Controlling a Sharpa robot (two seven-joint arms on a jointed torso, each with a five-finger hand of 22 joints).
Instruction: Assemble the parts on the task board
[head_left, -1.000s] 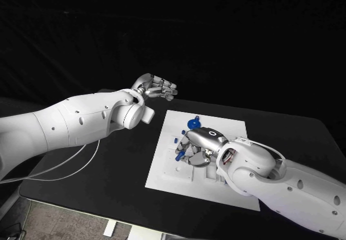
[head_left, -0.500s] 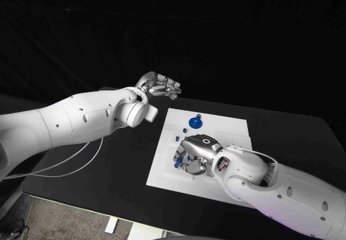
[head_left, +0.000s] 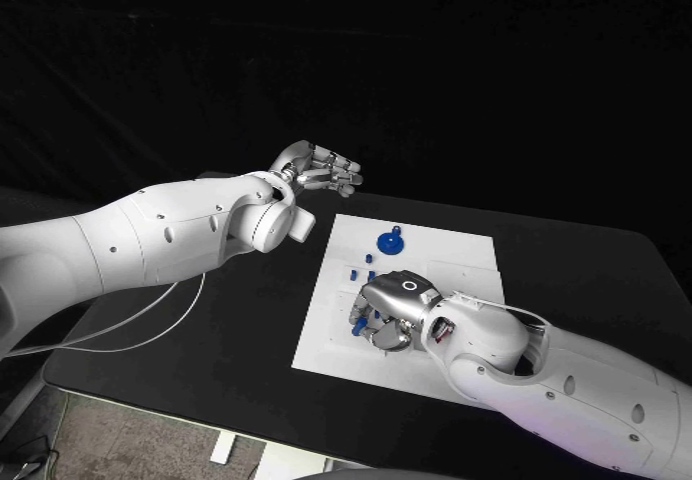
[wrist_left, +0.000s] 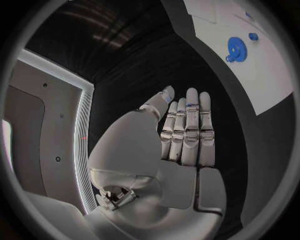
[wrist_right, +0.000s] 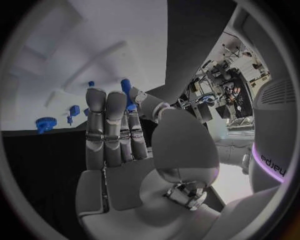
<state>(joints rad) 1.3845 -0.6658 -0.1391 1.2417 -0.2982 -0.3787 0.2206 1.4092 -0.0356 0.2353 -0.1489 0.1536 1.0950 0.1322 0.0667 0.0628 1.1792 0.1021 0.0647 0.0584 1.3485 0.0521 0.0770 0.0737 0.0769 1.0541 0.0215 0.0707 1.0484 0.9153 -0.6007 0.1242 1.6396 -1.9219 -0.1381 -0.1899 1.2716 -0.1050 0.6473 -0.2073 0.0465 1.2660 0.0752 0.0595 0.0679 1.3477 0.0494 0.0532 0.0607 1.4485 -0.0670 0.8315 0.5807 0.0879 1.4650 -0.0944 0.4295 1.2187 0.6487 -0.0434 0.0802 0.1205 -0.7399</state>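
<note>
Two robot hands, silver and segmented on smooth white arms, work over a matte black bench (head_left: 216, 330). Flat on its middle lies the board (head_left: 325, 340), a white rectangular plate with shallow raised and recessed shapes moulded into it.

The right robot hand (head_left: 392, 305) is down on the board's centre, its glossy rounded back uppermost and its fingers curled down among the small blue parts. From its wrist view the fingers (wrist_right: 106, 125) lie close together, and a blue peg (wrist_right: 127, 93), a short rounded cylinder, stands up at the fingertips, touching them and the thumb. It looks pinched there, though I cannot tell for sure that it is held.

The left robot hand (head_left: 320, 172) hangs in the air beyond the board's far left corner, well apart from it. Its fingers (wrist_left: 190, 125) are straight and side by side, the palm bare, holding nothing.

On the far part of the board rests a blue gear (head_left: 389, 243), a toothed disc with a hole in its centre, with a small blue knob (wrist_left: 253, 36) just beside it. A few short blue pegs (head_left: 353, 270) lie on the board between the gear and the right robot hand.
</note>
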